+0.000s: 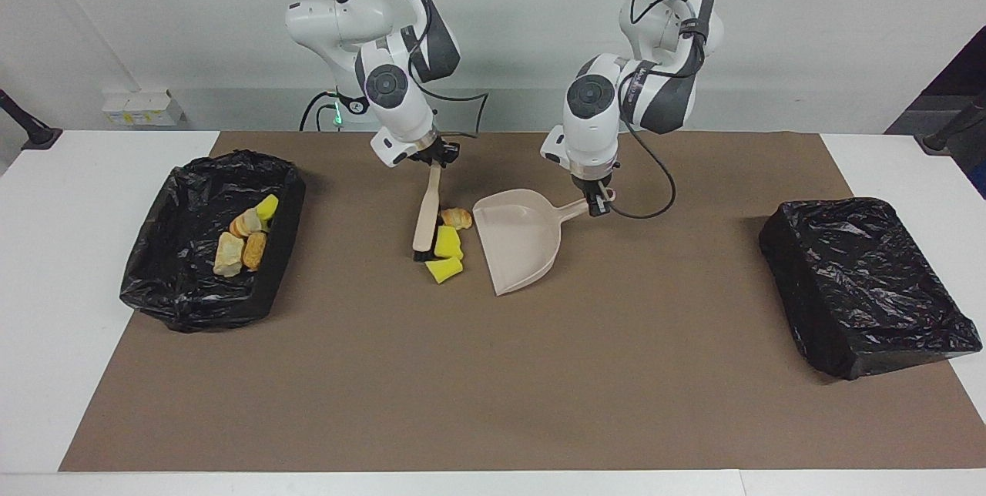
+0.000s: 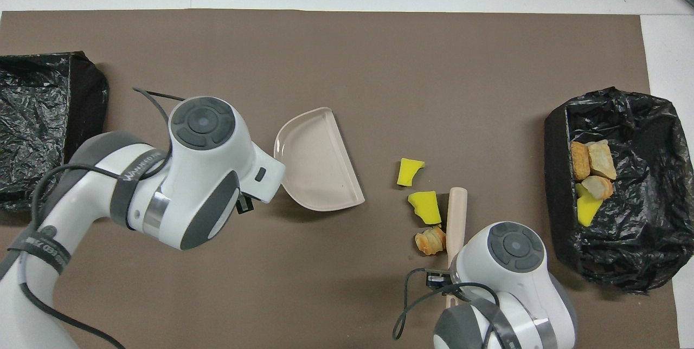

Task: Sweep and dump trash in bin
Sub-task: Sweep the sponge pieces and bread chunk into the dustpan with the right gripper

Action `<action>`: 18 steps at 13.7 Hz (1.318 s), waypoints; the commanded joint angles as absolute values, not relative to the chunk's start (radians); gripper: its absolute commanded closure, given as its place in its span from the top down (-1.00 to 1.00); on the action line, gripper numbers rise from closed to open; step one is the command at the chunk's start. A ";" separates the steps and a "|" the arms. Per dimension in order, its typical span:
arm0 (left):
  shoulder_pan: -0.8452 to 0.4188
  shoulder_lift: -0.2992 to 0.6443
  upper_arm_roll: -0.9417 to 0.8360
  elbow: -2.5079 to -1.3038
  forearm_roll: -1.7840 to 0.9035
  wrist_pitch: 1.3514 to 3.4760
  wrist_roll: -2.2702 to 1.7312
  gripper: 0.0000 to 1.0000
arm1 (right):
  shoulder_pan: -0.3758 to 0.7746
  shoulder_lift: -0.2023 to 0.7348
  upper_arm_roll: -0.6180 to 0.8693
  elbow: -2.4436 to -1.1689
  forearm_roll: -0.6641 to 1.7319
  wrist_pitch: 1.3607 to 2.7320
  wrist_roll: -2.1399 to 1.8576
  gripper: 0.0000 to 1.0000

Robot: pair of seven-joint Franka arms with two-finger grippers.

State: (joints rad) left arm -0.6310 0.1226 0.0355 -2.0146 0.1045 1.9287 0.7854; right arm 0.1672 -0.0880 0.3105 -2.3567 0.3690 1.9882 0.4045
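right gripper (image 1: 437, 159): fingers gripping brush (image 1: 426, 219), touching trash (image 1: 447, 243) mid-tabletop
left gripper (image 1: 597, 202): fingers clamping dustpan (image 1: 518, 242) handle, mouth beside trash
bin (image 1: 271, 265): holding more scraps at right arm's tabletop edge

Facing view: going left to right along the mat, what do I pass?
Black-lined bin holding scraps → beige wooden-handled brush held by the right claw → loose yellow sponge chunks and brown bread lump → beige plastic dustpan → left claw on its handle → closed black-bagged bin.
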 commanded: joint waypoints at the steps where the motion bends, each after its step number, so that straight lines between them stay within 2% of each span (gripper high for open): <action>1: -0.649 0.083 0.048 -2.086 0.124 1.983 0.805 -1.00 | 0.189 -0.071 0.313 -2.339 0.417 2.002 0.371 -1.00; 4: -0.629 0.075 0.048 -2.117 0.124 2.049 0.815 -1.00 | 0.211 -0.064 0.313 -2.341 0.460 2.052 0.364 -1.00; 6: -0.624 0.077 0.048 -2.117 0.124 2.054 0.815 -1.00 | 0.238 -0.063 0.313 -2.335 0.578 2.065 0.319 -1.00; 10: -0.611 0.077 0.048 -2.118 0.124 2.072 0.833 -1.00 | 0.284 -0.029 0.311 -2.229 0.634 2.043 0.356 -1.00; 14: -0.588 0.080 0.048 -2.118 0.123 2.074 0.839 -1.00 | 0.250 -0.101 0.298 -2.201 0.471 1.918 0.354 -1.00; 16: -0.586 0.080 0.048 -2.118 0.123 2.074 0.830 -1.00 | 0.239 -0.117 0.298 -2.165 0.293 1.840 0.350 -1.00; 18: -0.586 0.080 0.048 -2.118 0.123 2.071 0.830 -1.00 | 0.218 -0.104 0.299 -2.151 0.067 1.833 0.283 -1.00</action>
State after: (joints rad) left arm -0.5944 0.1052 0.0489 -2.0845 0.1095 2.0481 0.8274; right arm 0.2468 -0.1053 0.2907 -2.1685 0.2100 1.8539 0.3416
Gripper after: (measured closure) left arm 0.683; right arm 0.740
